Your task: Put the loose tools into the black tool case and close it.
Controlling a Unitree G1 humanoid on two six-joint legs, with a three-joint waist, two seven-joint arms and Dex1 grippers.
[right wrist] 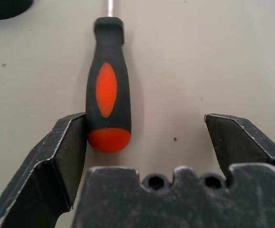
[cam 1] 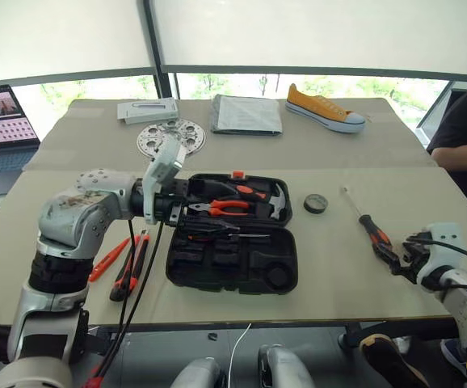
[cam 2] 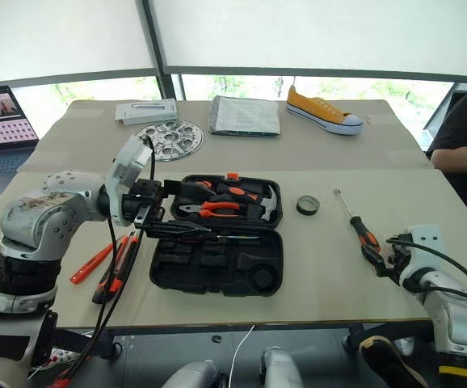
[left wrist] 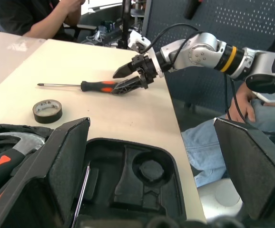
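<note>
Right claw [cam 1: 397,257] at the near right edge of the table [cam 1: 338,145], fingers spread and grasping nothing; the wrist view shows the butt of the screwdriver [right wrist: 107,102] just inside one finger, apparently touching it, the other finger well apart. The screwdriver's long axis runs straight ahead from this claw, handle nearest, shaft and tip pointing away toward the far side of the table. Judgement: this is the arm for the pick, being by far the nearer; the handle lies off-centre between the fingers, so a small sideways shift or a closing sweep is needed before the grip seats squarely. Risk: a closing finger could push the round handle and roll it. Beyond the screwdriver's tip and toward the other arm, the small black tape roll [cam 1: 315,203] lies flat, near the black tool case [cam 1: 233,267], which sits open with both halves flat; pliers [cam 1: 227,208] and hammer [cam 1: 275,200] rest in their recesses, and a slim tool [cam 2: 217,235] lies across the middle. Left claw [cam 2: 154,212] hangs over the case's near-left side, fingers wide apart, nothing held. Out past that arm, on the table beside the case, lie the utility knife [cam 1: 130,268] and the slim orange tool [cam 1: 107,260], side by side, long axes running near to far. Task well short of done.
</note>
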